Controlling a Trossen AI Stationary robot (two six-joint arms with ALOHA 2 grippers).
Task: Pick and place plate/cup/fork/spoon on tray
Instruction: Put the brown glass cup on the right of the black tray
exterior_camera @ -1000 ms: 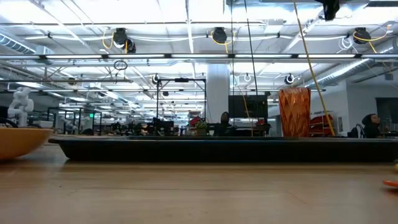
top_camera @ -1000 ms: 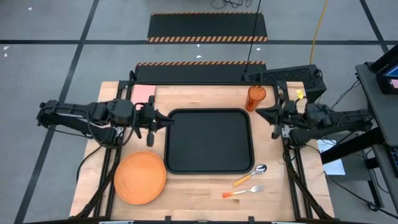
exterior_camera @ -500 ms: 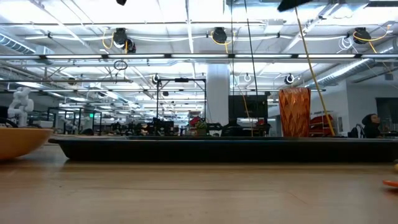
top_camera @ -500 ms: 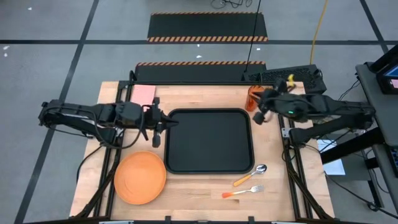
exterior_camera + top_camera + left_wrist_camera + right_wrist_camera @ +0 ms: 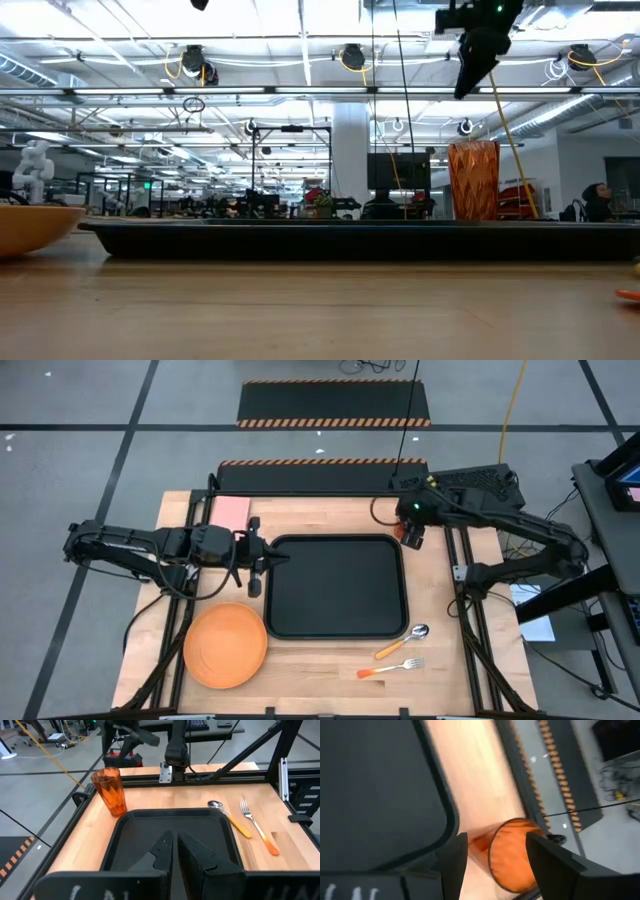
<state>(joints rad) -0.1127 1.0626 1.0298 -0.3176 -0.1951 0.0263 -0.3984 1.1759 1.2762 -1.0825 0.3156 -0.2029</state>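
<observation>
We find no readable text, label, brand or number in any view. The only sign-like markings we see are the orange-and-black hazard stripes edging the dark floor mats beyond the table, and they carry no words. Faint pale marks on the left wrist housing are too blurred to read.

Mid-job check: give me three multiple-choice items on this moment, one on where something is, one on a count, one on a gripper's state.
1. Where is the cup?
A. on the tray
B. on the table beside the tray's corner
C. on the plate

2. How many pieces of tableware lie on the tray?
A. none
B. one
C. two

3. How is the right gripper?
A. shut on the cup
B. open above the cup
C. shut on the fork

Answers:
1 B, it stands on wood off the rim.
2 A, plate, fork and spoon lie on the table.
3 B, its fingers are spread, the cup below.
</observation>
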